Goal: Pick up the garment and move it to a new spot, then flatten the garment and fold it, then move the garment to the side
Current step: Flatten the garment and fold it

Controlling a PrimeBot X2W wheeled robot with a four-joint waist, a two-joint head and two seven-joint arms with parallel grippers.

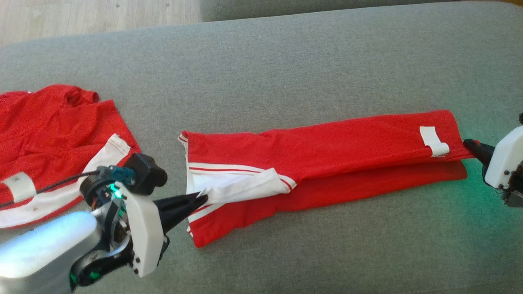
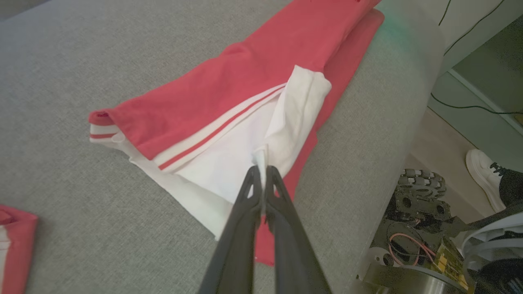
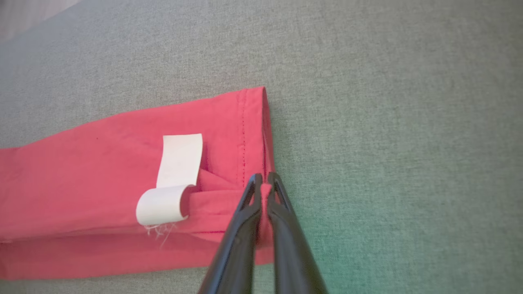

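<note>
The garment (image 1: 327, 151) is a red piece with white striped trim, stretched long across the grey cushion (image 1: 286, 61). My left gripper (image 1: 202, 198) is shut on the white trim at its left end; in the left wrist view the fingertips pinch a white fold (image 2: 261, 163) of the garment (image 2: 253, 81). My right gripper (image 1: 470, 143) is shut on the red hem corner at the right end, beside a curled white label (image 1: 434, 141). In the right wrist view the tips (image 3: 264, 183) clamp the red edge of the garment (image 3: 102, 163), right of the label (image 3: 173, 179).
A second red and white garment (image 1: 53, 139) lies crumpled at the cushion's left edge. In the left wrist view the cushion's rim drops off at right, with the robot's base (image 2: 412, 245), a person's white shoe (image 2: 484, 171) and floor cables beyond.
</note>
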